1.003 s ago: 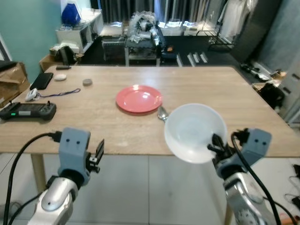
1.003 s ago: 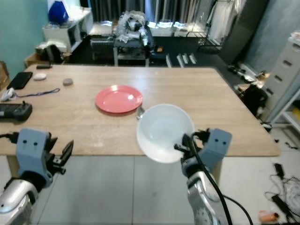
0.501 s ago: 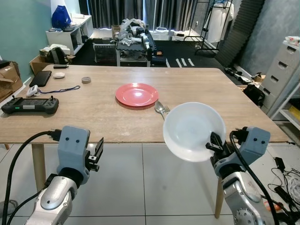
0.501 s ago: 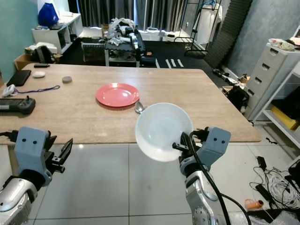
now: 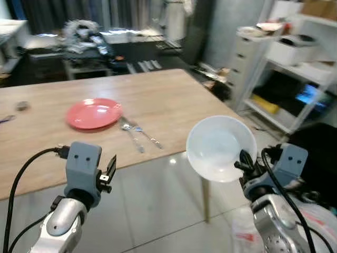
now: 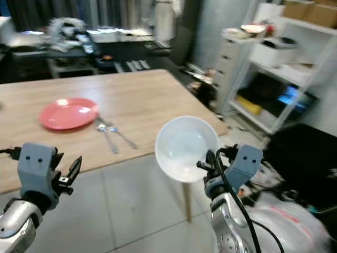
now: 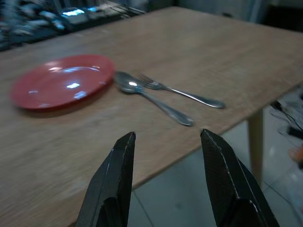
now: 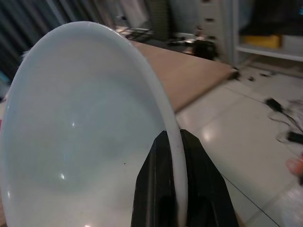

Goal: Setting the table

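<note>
My right gripper (image 5: pixel 245 162) is shut on the rim of a white bowl (image 5: pixel 220 148), held in the air off the table's near right corner; the bowl (image 8: pixel 85 137) is tilted toward me. On the wooden table (image 5: pixel 168 100) lies a red plate (image 5: pixel 93 113), with a spoon (image 5: pixel 129 134) and a fork (image 5: pixel 145 135) just to its right. My left gripper (image 5: pixel 110 169) stands open and empty, short of the table's near edge. In the left wrist view the red plate (image 7: pixel 61 85), spoon (image 7: pixel 154 99) and fork (image 7: pixel 182 93) lie beyond the open fingers (image 7: pixel 118 175).
White shelves and drawers (image 5: pixel 287 52) with boxes stand to the right of the table. A dark bulky shape (image 5: pixel 316 142) sits low at the far right. Cluttered racks (image 5: pixel 89 39) stand behind the table. White tiled floor (image 5: pixel 163 211) lies under and before me.
The whole view has swung to the right: the table's left part left the picture and the shelves at right came in. Both grippers keep their pose, the bowl still held.
</note>
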`<state>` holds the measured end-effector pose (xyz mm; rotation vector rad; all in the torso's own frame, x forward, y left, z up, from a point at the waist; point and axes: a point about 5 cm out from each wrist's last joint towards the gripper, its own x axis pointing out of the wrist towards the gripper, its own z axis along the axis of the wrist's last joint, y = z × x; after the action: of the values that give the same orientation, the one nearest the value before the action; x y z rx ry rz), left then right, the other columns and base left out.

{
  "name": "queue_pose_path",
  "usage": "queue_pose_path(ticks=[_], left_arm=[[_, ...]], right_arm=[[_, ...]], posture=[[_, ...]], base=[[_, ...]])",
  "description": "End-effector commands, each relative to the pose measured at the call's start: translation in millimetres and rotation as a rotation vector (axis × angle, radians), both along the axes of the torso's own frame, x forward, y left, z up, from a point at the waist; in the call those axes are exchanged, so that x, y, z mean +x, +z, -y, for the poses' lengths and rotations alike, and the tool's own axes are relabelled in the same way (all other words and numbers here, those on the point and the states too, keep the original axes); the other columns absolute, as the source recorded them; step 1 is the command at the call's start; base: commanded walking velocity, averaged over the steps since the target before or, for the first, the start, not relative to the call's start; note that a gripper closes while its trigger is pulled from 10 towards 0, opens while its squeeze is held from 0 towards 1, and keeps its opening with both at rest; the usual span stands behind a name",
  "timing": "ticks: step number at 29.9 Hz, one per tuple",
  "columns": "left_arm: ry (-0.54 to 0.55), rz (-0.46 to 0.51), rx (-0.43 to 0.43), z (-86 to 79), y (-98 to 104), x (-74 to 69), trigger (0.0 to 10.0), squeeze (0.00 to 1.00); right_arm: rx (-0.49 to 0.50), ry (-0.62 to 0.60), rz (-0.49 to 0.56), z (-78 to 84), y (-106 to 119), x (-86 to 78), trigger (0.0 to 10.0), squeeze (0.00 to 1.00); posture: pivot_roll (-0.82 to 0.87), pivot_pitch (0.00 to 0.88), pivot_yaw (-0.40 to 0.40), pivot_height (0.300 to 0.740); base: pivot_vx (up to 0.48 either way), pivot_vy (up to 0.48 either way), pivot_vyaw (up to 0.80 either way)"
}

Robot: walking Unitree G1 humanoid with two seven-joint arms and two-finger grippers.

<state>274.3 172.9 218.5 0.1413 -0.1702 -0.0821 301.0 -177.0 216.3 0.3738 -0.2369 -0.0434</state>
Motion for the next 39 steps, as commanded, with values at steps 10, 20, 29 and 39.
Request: queue_pose_path(ticks=[10,20,29,39], left_arm=[[0.0,-0.272,0.001,-10.2,-81.0,-2.7,10.0,0.0],[-0.056,-0.653,0.053,-13.7,-189.2,-18.2,10.0,0.0],[0.054,-0.922,0.016,-43.1,-259.6,-67.7,10.0,0.0],[0.092,-0.924,0.018,-56.3,-268.0,-76.9,10.0,0.0]], right_arm=[[-0.234,-0.023,-0.3,18.0,-97.0,-15.2,10.0,0.0],[-0.288,0.032,-0.695,27.7,-206.8,-53.3,10.0,0.0],[-0.166,-0.06,-0.975,49.0,-267.0,-97.1,10.0,0.0],[-0.185,-0.037,-0.96,49.7,-270.3,-97.1,10.0,0.0]], posture=[[0.07,0.149,0.042,0.74],[0.04,0.142,0.043,0.74],[0.04,0.14,0.039,0.74],[0.04,0.141,0.031,0.74]], base=[[0.0,0.0,-0.8],[0.0,0.0,-0.8],[0.0,0.0,-0.8],[0.0,0.0,-0.8]])
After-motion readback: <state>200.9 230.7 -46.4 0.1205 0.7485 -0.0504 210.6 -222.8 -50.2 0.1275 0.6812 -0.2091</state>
